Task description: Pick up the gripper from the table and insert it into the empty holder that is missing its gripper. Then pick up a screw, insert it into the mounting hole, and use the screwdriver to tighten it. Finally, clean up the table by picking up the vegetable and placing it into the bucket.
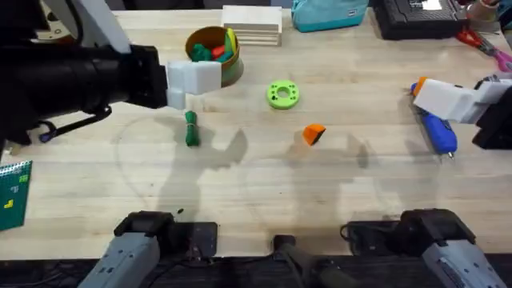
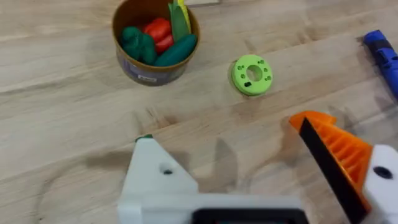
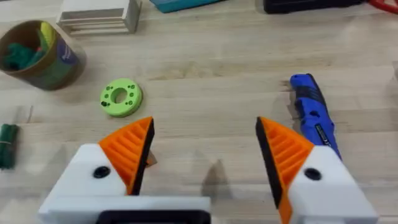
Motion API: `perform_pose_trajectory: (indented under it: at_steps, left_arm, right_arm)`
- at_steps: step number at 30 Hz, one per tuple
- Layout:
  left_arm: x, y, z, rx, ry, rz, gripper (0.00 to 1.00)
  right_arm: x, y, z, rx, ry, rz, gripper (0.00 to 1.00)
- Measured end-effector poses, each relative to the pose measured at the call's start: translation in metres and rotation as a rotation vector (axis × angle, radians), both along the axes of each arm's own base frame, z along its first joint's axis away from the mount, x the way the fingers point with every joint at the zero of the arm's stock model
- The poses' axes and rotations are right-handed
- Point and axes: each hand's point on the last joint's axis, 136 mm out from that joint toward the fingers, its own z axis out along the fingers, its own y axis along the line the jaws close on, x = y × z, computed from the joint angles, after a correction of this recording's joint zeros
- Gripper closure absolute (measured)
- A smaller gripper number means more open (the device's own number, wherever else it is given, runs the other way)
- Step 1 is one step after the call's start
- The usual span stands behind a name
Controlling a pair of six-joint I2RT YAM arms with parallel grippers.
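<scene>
The loose orange gripper (image 1: 314, 134) lies on the table right of centre. My left gripper (image 1: 188, 84) (image 2: 221, 134) hovers open beside the bucket (image 1: 212, 52) (image 2: 155, 40); one of its fingers is the bare white holder (image 2: 155, 180), the other carries an orange tip (image 2: 329, 149). The dark-green vegetable (image 1: 190, 128) (image 3: 7, 146) lies just in front of it. The blue screwdriver (image 1: 436, 128) (image 3: 311, 112) lies at the right, under my right gripper (image 1: 436, 96) (image 3: 205, 130), which is open with both orange tips on and nothing between them.
A bright-green ring disc (image 1: 282, 94) lies between the bucket and the orange wedge. A stack of wooden blocks (image 1: 252, 24), a teal bag (image 1: 328, 12) and a black case (image 1: 416, 16) line the far edge. A green card (image 1: 12, 192) lies at the near left.
</scene>
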Motion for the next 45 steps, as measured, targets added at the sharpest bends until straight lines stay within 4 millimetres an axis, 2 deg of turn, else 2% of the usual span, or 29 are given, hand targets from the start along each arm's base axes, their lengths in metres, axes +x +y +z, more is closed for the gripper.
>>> perform_pose_trajectory:
  at_steps: [5, 8, 10, 12, 15, 19, 24, 27, 35, 40, 45]
  left_arm:
    - [0.006, -0.01, 0.004, -0.015, -0.053, -0.057, 0.014]
    - [0.015, -0.029, 0.004, -0.023, -0.168, -0.142, 0.014]
    - [0.014, -0.042, -0.003, -0.031, -0.253, -0.197, 0.014]
    - [0.006, -0.058, -0.009, -0.044, -0.369, -0.262, 0.014]
    - [-0.02, -0.079, -0.01, -0.077, -0.57, -0.362, 0.014]
    - [-0.051, -0.094, -0.018, -0.139, -0.738, -0.428, 0.014]
    - [-0.064, -0.1, -0.055, -0.172, -0.742, -0.436, 0.014]
    - [-0.067, -0.099, -0.069, -0.176, -0.746, -0.429, 0.014]
    - [-0.072, -0.093, -0.081, -0.174, -0.752, -0.406, 0.013]
    - [-0.072, -0.092, -0.098, -0.154, -0.677, -0.404, 0.014]
    - [-0.072, -0.092, -0.098, -0.154, -0.677, -0.404, 0.014]
  right_arm:
    - [0.0, 0.0, 0.0, 0.0, 0.0, 0.0, 0.052]
    - [0.0, 0.0, 0.0, 0.0, 0.0, 0.0, 0.052]
    - [0.0, 0.0, 0.0, 0.0, 0.0, 0.0, 0.052]
    - [0.0, 0.0, 0.0, 0.0, 0.0, 0.0, 0.051]
    - [0.0, 0.0, 0.0, 0.0, 0.0, 0.0, 0.051]
    - [0.0, 0.0, 0.0, 0.0, 0.0, 0.0, 0.052]
    - [0.0, 0.0, 0.0, 0.0, 0.0, 0.0, 0.052]
    - [0.0, 0.0, 0.0, 0.0, 0.0, 0.0, 0.052]
    - [0.0, 0.0, 0.0, 0.0, 0.0, 0.0, 0.051]
    - [0.0, 0.0, 0.0, 0.0, 0.0, 0.0, 0.051]
    - [0.0, 0.0, 0.0, 0.0, 0.0, 0.0, 0.051]
